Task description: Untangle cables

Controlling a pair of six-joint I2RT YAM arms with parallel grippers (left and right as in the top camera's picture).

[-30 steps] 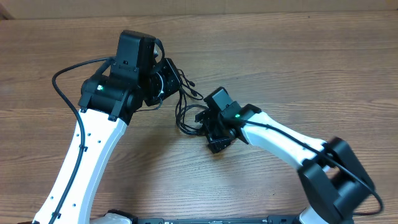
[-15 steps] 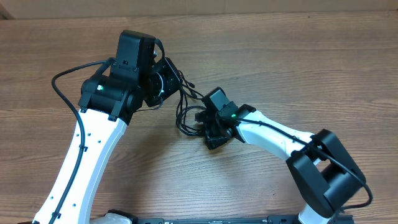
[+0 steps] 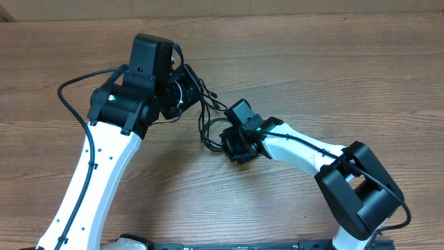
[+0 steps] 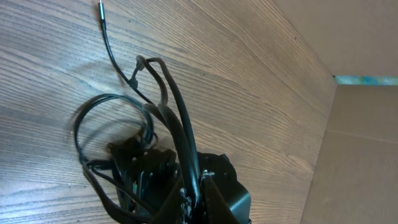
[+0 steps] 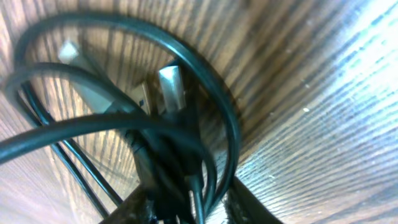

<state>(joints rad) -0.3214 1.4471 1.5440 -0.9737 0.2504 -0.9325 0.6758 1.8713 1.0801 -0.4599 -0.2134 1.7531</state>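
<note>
The cables (image 3: 206,119) are thin black cords in a tangle between the two arms on the wooden table (image 3: 333,76). My left gripper (image 3: 189,89) is shut on strands at the tangle's upper end. In the left wrist view the cables (image 4: 155,106) run up out of the left gripper (image 4: 194,200), and one plug tip (image 4: 101,7) lies free on the wood. My right gripper (image 3: 231,142) sits at the tangle's lower right. In the right wrist view its jaws are closing in on a clump of the cables (image 5: 180,155), with the right gripper (image 5: 189,210) at the frame's bottom. A silver plug (image 5: 170,87) lies inside the loop.
The left arm's own thicker black cable (image 3: 69,97) loops out to the left. A cardboard wall (image 4: 367,143) stands at the table's far edge. Bare wood lies above and below the tangle.
My right gripper has slid a little left into the tangle and its jaws are closing around strands. The lower loops shifted slightly. The left arm has not moved.
</note>
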